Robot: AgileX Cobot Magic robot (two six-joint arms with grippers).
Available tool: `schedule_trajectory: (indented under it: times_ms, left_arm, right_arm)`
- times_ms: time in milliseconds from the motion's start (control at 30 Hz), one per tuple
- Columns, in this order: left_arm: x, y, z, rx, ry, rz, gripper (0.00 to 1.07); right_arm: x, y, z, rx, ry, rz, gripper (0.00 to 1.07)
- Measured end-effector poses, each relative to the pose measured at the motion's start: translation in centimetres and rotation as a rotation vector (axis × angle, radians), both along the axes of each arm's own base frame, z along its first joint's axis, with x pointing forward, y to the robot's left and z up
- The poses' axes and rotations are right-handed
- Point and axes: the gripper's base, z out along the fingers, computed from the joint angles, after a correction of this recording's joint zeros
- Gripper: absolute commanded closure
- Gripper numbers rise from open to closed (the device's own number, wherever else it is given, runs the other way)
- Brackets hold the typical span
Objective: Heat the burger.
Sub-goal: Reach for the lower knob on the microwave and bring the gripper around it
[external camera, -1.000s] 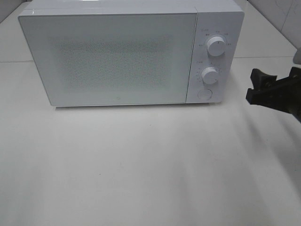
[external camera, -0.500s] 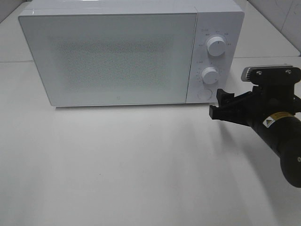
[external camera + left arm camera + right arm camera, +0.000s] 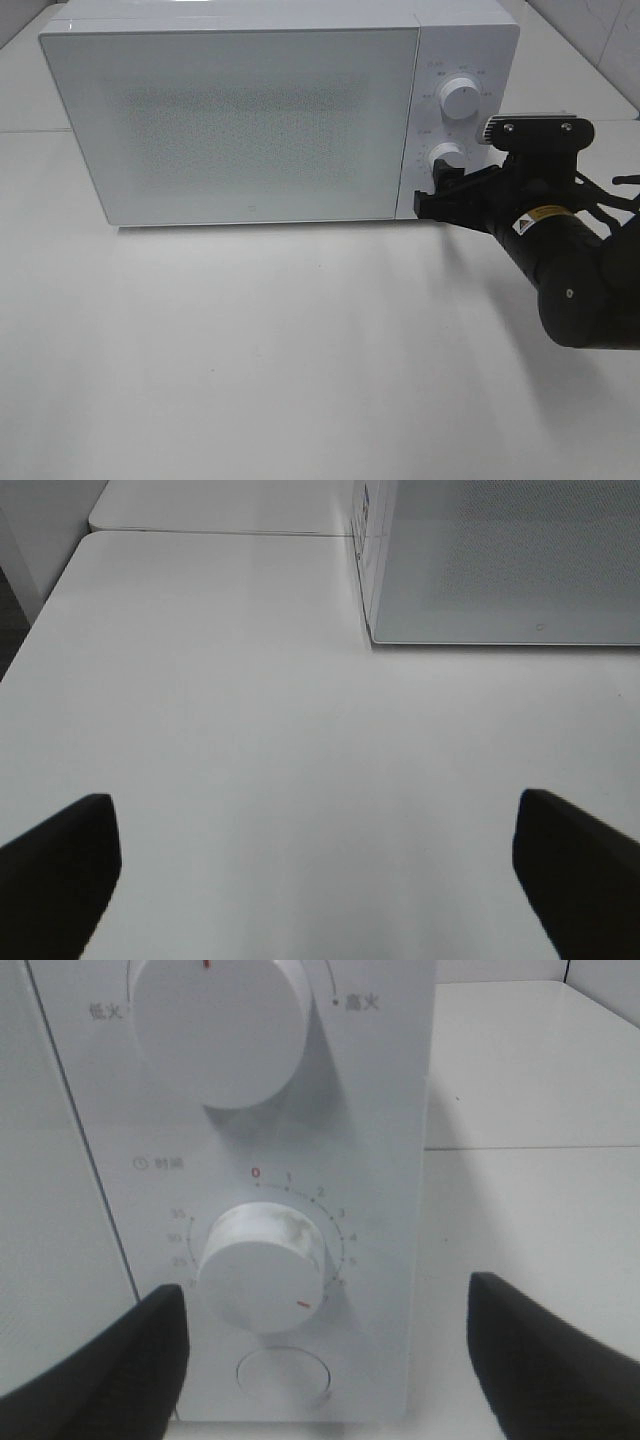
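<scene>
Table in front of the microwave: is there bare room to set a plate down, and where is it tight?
Yes. The white table is bare from the microwave forward to the near edge and across to its left side. It is crowded only at the right, where the open right gripper and its arm hover before the lower dial.
</scene>
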Motion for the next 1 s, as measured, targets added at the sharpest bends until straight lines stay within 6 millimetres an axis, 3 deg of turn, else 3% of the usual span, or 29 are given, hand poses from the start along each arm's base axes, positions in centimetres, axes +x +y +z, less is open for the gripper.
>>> schedule_trajectory:
  times_ms: [400, 1000]
  left_arm:
    - [0.0, 0.0, 0.0, 0.000, 0.000, 0.000, 0.06]
    - [0.0, 0.0, 0.0, 0.000, 0.000, 0.000, 0.06]
  right_arm:
    - [1.7, 0.9, 0.4, 0.021, -0.042, 0.000, 0.31]
    - [2.2, 1.2, -0.4, 0.023, -0.030, 0.004, 0.31]
